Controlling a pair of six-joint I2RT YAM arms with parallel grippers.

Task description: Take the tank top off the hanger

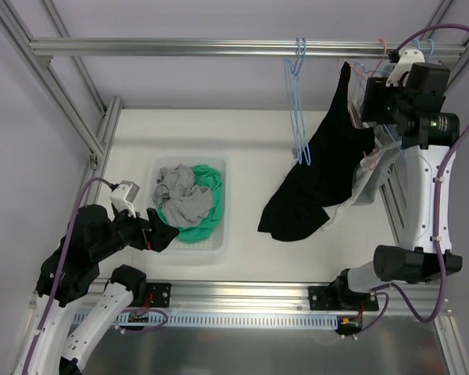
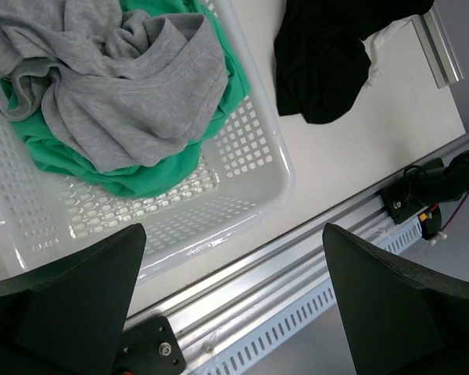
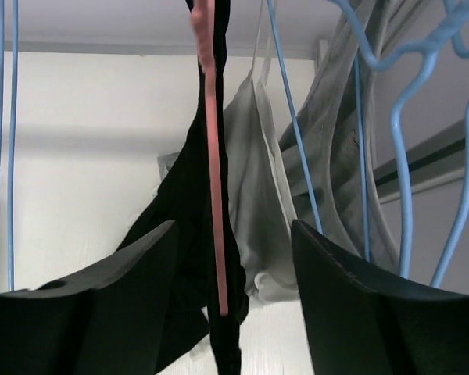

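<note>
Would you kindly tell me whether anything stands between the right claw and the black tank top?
Nothing visible does. The black tank top on its pink hanger hangs straight ahead of the open right claw; blue hangers hang to either side and a pale garment behind.

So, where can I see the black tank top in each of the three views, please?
Top external: the black tank top is right of centre, hanging from the upper right down onto the white table.
Left wrist: top right corner, a black heap beyond the basket.
Right wrist: centre, on the pink hanger.
Shared landmark: the white table, visible beneath it in all three views.
</note>
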